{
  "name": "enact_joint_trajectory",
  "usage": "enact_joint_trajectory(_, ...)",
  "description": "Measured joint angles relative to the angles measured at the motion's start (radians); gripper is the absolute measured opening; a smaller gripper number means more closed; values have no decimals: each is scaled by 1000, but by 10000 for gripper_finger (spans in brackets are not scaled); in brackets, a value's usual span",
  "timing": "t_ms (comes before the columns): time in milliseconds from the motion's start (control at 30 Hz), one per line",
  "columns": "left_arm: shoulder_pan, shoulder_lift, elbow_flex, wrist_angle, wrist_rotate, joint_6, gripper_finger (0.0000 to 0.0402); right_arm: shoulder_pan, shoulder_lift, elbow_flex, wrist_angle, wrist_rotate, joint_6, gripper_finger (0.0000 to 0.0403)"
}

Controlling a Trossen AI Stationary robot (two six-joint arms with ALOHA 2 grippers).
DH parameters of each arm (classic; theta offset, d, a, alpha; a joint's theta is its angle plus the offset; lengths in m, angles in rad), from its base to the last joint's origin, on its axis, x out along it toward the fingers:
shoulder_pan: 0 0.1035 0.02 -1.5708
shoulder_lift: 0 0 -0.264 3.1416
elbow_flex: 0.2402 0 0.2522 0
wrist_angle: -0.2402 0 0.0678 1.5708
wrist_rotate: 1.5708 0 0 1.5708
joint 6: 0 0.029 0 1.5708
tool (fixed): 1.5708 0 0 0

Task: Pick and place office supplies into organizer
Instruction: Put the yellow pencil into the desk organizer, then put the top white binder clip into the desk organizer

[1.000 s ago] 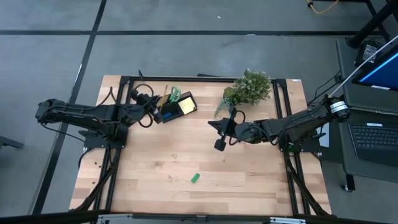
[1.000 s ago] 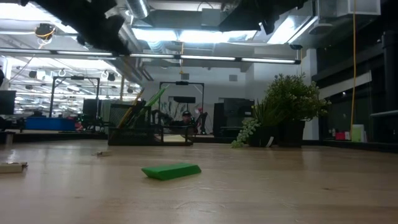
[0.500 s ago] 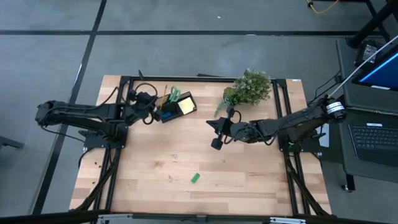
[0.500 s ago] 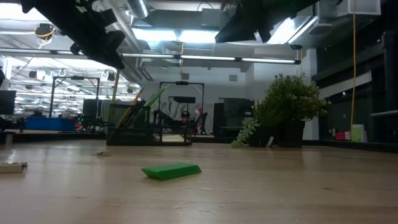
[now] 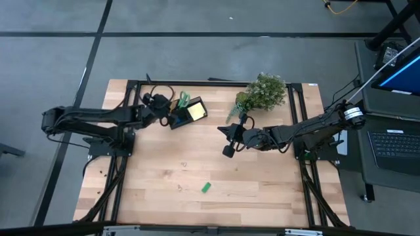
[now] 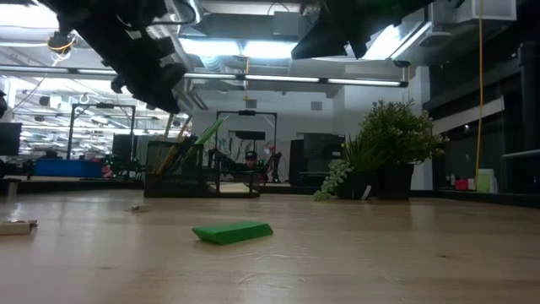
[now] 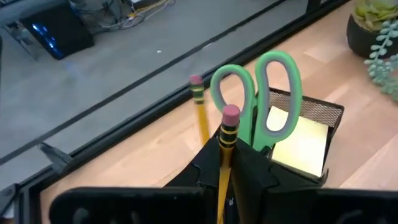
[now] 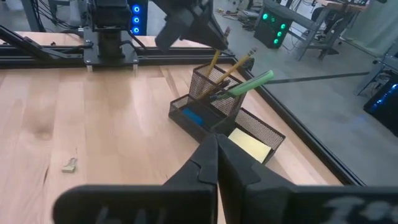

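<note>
My left gripper [image 5: 161, 105] hangs over the left end of the black mesh organizer [image 5: 187, 113] and is shut on a yellow pencil [image 7: 222, 163]. In the organizer stand a second pencil [image 7: 200, 115] and the green-handled scissors [image 7: 264, 93]. A yellow sticky-note pad [image 7: 303, 146] and a blue block [image 8: 193, 116] lie in its other compartments. A green block [image 5: 206, 188] lies flat on the table toward the near edge. My right gripper [image 5: 228, 152] hangs shut over the table's middle, holding nothing. My left gripper pinches the pencil's shaft [image 7: 224, 149] between its two fingers, a little below the pink eraser [image 7: 231, 114], which sticks out past the fingertips. The fingers slant down from the table's left. Where the pencil's lower end is, the gripper hides.
A leafy plant in a pot [image 5: 262, 92] stands at the far right, close to the right arm. A small pale scrap [image 8: 69, 165] lies on the wood left of the middle. Open wood lies around the green block [image 6: 233, 231].
My left gripper, shut on the pencil all the while, has gone down and toward the table's right, closer to the organizer's mesh cup, and has tipped further downward. The organizer and the green block have stayed where they were.
</note>
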Motion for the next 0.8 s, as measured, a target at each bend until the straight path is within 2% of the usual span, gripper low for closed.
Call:
enact_joint_trajectory(233, 77, 63, 3, 38, 134, 40, 38, 0, 0, 0, 0, 0, 5, 8)
enact_joint_trajectory(367, 94, 82, -2, 68, 154, 62, 60, 0, 0, 0, -1, 0, 7, 8)
enact_joint_trajectory(600, 97, 41, 0, 117, 260, 123, 96, 0, 0, 0, -2, -20, 8, 9)
enact_joint_trajectory(800, 97, -34, 0, 119, 257, 175, 116, 0, 0, 0, -1, -52, 10, 9)
